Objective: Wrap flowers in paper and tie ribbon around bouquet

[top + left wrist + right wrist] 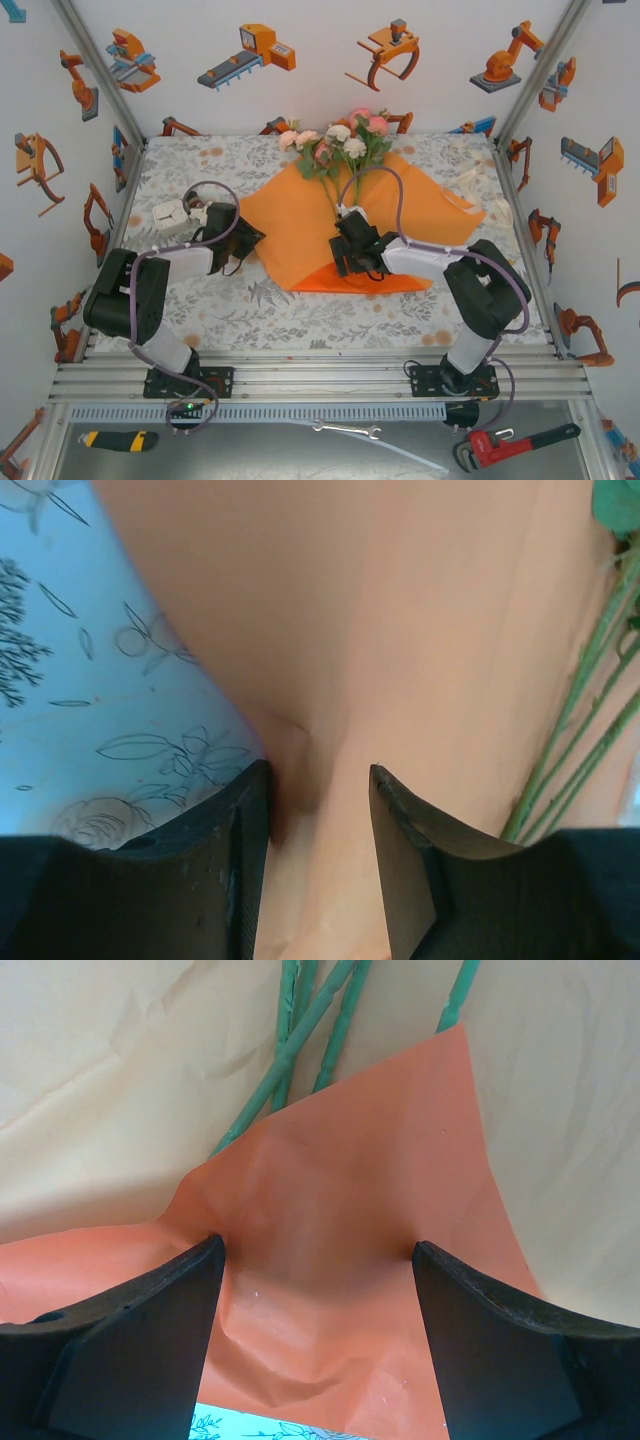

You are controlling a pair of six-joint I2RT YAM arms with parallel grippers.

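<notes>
From the top external camera, the paper (300,215) lies spread on the tablecloth (300,310) mid-table. The flowers (340,145) lie on it, heads at its far edge and stems running toward the arms. The ribbon (470,190) lies loose just beside the paper's right corner. The left gripper (243,248) sits at the paper's left corner, and the right gripper (350,258) is over its near, folded-up corner.

In the left wrist view, the left gripper (318,770) has its jaws partly apart, straddling a small raised pucker of paper (380,610) at the sheet's edge (a clear gap remains between the fingers). The tablecloth (100,680) shows to the left and the green stems (580,710) to the right.

In the right wrist view, the right gripper (318,1245) has its jaws spread wide, both fingertips resting on a flap (350,1160) of paper folded over the stems (300,1040), whose ends pass under the flap's tip.
</notes>
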